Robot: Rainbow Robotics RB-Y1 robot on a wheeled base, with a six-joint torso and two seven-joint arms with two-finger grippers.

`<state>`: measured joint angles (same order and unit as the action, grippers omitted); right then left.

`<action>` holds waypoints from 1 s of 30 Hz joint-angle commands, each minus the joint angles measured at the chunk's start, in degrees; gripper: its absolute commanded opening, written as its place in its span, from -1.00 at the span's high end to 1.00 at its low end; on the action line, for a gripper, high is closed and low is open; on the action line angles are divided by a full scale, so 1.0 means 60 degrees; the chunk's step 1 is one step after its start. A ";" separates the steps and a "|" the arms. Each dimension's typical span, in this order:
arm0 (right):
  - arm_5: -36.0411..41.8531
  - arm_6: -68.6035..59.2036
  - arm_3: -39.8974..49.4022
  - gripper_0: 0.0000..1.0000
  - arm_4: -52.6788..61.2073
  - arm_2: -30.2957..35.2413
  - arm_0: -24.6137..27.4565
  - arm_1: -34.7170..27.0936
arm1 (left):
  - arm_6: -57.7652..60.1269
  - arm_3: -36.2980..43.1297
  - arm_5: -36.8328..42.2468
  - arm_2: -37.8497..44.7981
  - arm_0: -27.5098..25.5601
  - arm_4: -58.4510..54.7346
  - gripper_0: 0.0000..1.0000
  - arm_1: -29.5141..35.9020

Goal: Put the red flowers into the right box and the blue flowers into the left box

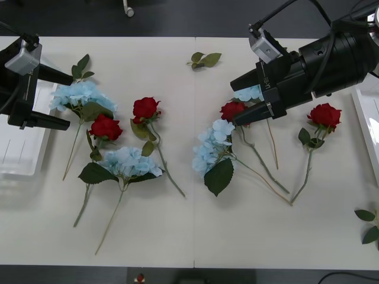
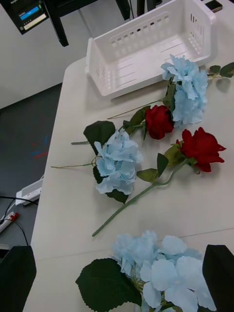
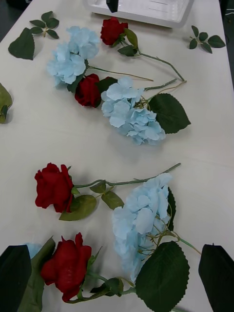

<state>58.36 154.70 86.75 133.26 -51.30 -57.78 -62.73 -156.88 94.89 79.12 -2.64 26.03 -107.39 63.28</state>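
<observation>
Lying scattered, red flowers [image 1: 146,109], blue flowers [image 1: 211,148], leaf sprig [image 1: 204,59]

no readable text, labels, brands or numbers on the table, any flower or box

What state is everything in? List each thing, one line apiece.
Red flowers: all four lying on the table, unboxed.
Blue flowers: lying on the table, unboxed.
Left box: empty.
Right box: visible part empty.
Left gripper: fingers open, above the table, holding nothing.
Right gripper: fingers open, above flowers, holding nothing.
</observation>
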 commanded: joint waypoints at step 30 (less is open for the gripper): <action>0.4335 -1.2453 -0.1129 -1.00 -0.2494 0.0229 -0.1737 -0.0560 | 0.5814 -0.0420 0.0144 0.0513 0.0262 0.3558 -1.00 0.0923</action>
<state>83.02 85.80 80.43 120.20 -49.87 -66.02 -63.48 -127.29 92.28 79.86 -0.65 26.06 -88.34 67.50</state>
